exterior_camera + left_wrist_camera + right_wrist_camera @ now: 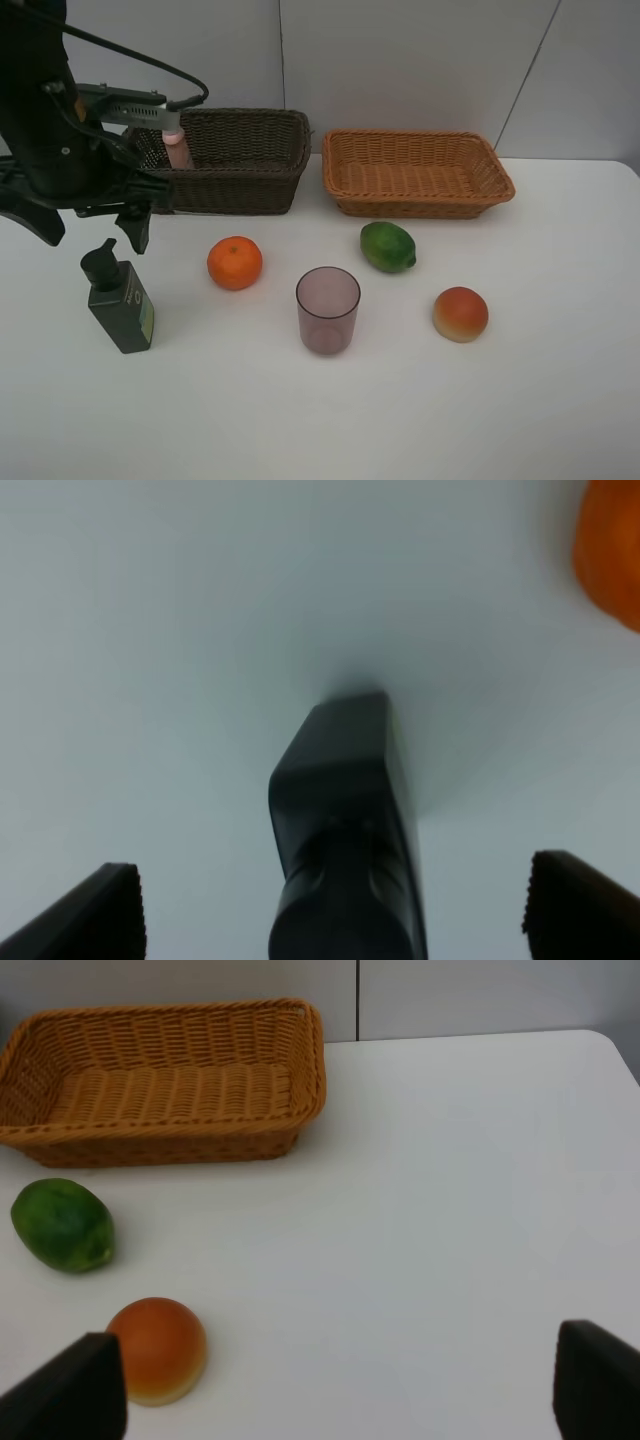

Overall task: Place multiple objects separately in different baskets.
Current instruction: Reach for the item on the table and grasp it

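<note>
Hovering over the near-left part of the white table [500, 400], my left claw [93, 232] is spread about as wide as it goes and has hold of nothing. The dark green pump bottle [122, 305] stands upright just under it. From my left wrist I look down on its pump head, which sits in the gap between my two fingertips [100, 910], clear of both. The pink white-capped bottle [178, 148] stands inside the dark brown basket [240, 190], in its left end, close behind my left arm. Beside that basket, to its right at the back of the table, sits the light orange-tan basket [420, 205], and I see nothing in it. The orange [235, 262] lies in front of the dark basket, near the pump bottle but apart from it. The translucent purple cup [327, 310] stands upright, mouth up, toward the middle. The green fruit [387, 246] lies just in front of the tan basket, and the red-orange peach-like fruit [460, 313] lies nearer the front edge, to the right of the cup. My right claw [330, 1390] is out of the high camera's sight. Its own wrist shows the fingertips set wide, with bare table between them and nothing gripped.
</note>
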Available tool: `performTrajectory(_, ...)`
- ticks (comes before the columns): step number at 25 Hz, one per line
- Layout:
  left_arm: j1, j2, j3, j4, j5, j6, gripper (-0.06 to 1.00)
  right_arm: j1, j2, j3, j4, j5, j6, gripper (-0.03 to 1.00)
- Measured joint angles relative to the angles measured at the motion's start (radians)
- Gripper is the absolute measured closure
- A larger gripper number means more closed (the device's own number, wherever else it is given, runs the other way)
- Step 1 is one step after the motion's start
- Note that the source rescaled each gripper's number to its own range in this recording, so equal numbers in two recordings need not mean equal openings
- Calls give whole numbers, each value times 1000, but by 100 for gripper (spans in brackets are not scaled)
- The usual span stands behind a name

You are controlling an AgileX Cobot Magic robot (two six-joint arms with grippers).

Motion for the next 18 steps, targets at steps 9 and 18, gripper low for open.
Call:
performTrajectory(9,0,-5,72,-1,-32,-103,-5,0,0,0,0,0,0,18)
performTrajectory(18,0,-5,134,16,-188,-157,-5,0,0,0,0,0,0,18)
